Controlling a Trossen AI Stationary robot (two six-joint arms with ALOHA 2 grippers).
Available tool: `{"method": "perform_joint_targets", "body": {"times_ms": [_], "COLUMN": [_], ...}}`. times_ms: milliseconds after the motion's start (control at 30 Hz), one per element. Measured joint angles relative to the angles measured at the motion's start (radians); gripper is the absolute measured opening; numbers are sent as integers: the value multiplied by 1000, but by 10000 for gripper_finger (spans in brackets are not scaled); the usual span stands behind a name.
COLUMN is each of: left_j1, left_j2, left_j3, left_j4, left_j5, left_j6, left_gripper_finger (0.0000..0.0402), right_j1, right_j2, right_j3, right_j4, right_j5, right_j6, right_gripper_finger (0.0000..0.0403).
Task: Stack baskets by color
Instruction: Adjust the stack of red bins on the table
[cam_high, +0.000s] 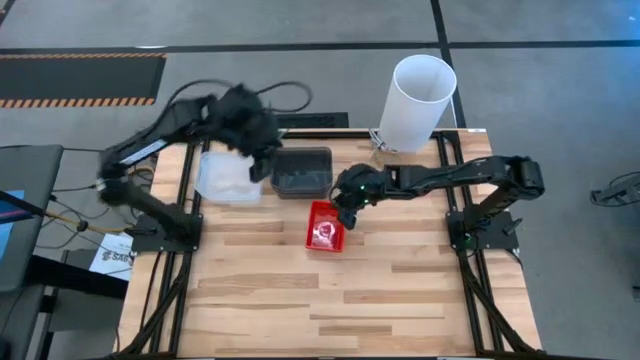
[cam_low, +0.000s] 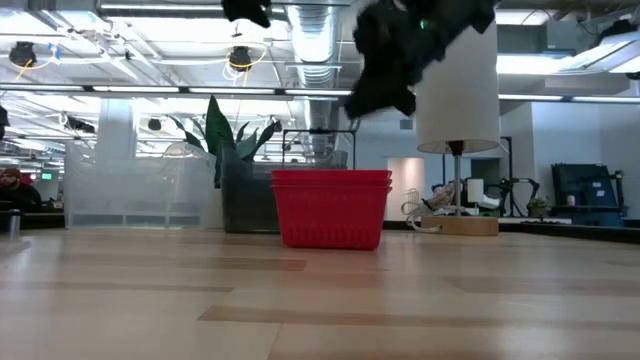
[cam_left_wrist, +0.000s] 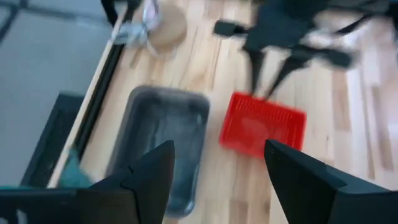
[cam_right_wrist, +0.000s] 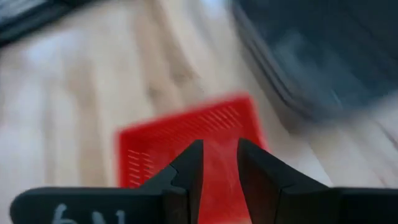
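A red mesh basket (cam_high: 325, 229) rests on its base near the table's middle. A dark grey basket (cam_high: 302, 172) and a clear whitish basket (cam_high: 228, 176) stand side by side at the far left. My right gripper (cam_high: 347, 208) hangs above the red basket's far edge (cam_right_wrist: 186, 134), its fingers a narrow gap apart and clear of it in the low view (cam_low: 385, 90). My left gripper (cam_high: 262, 158) is part open, high above the gap between the clear and dark baskets, and looks down on the dark basket (cam_left_wrist: 161, 143) and the red basket (cam_left_wrist: 261, 127).
A tall white cylinder (cam_high: 418, 100) stands on a wooden base at the table's far edge, right of the dark basket. A green plant (cam_low: 225, 135) shows behind the baskets in the low view. The near half of the wooden table (cam_high: 330, 310) is bare.
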Motion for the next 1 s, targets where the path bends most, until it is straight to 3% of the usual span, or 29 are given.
{"method": "perform_joint_targets", "body": {"times_ms": [200, 267, 400, 500, 733, 1000], "left_j1": [-29, -25, -9, 4, -2, -9], "left_j2": [-334, -405, -497, -526, -559, -587], "left_j3": [-568, -700, -876, -925, -939, -938], "left_j4": [533, 676, 854, 877, 873, 874], "left_j5": [18, 33, 42, 44, 50, 49], "left_j6": [-128, -165, -222, -259, -271, -297], "left_gripper_finger": [236, 236, 236, 236, 235, 235], "right_j1": [19, 25, -12, -36, -54, -30], "right_j2": [-61, -75, -58, -41, 36, 101], "right_j3": [-126, -164, -215, -238, -300, -302], "right_j4": [-97, -115, -76, -43, 160, 244], "right_j5": [183, 262, 313, 321, 269, 223], "right_j6": [270, 340, 384, 362, 309, 325], "right_gripper_finger": [108, 94, 40, 9, 4, 4]}}
